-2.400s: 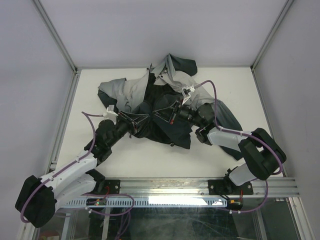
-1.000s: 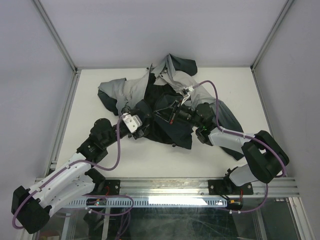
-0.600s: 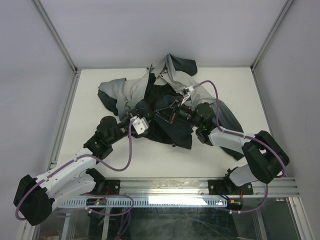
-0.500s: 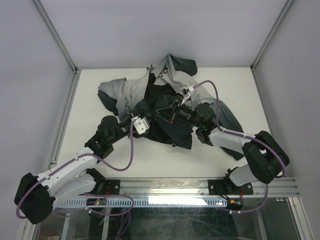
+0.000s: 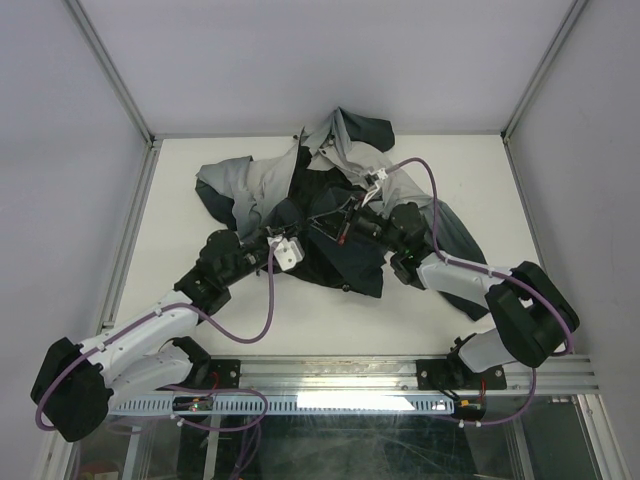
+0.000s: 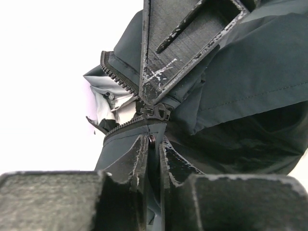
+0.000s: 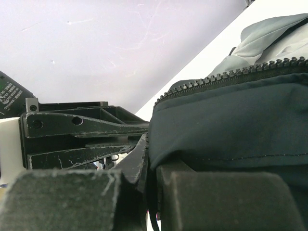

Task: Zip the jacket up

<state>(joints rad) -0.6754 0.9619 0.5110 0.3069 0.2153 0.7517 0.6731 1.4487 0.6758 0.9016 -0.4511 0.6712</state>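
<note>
The jacket (image 5: 258,182), light grey and dark teal-black, lies crumpled on the white table (image 5: 450,160). My left gripper (image 5: 303,238) is at its dark middle; in the left wrist view it (image 6: 153,144) is shut on the zipper pull, just below the slider (image 6: 154,112), where two rows of zipper teeth (image 6: 120,79) meet. My right gripper (image 5: 318,224) faces it, tips nearly touching. In the right wrist view it (image 7: 153,149) is shut on a fold of dark jacket fabric (image 7: 231,125) below a row of zipper teeth (image 7: 240,72).
The right gripper's finger (image 6: 178,43) fills the top of the left wrist view. The left gripper's frame (image 7: 82,127) shows at the left of the right wrist view. Metal frame posts (image 5: 130,110) and grey walls bound the table.
My left arm has turned its wrist, keeping its gripper at the jacket's middle. The right arm has barely moved.
</note>
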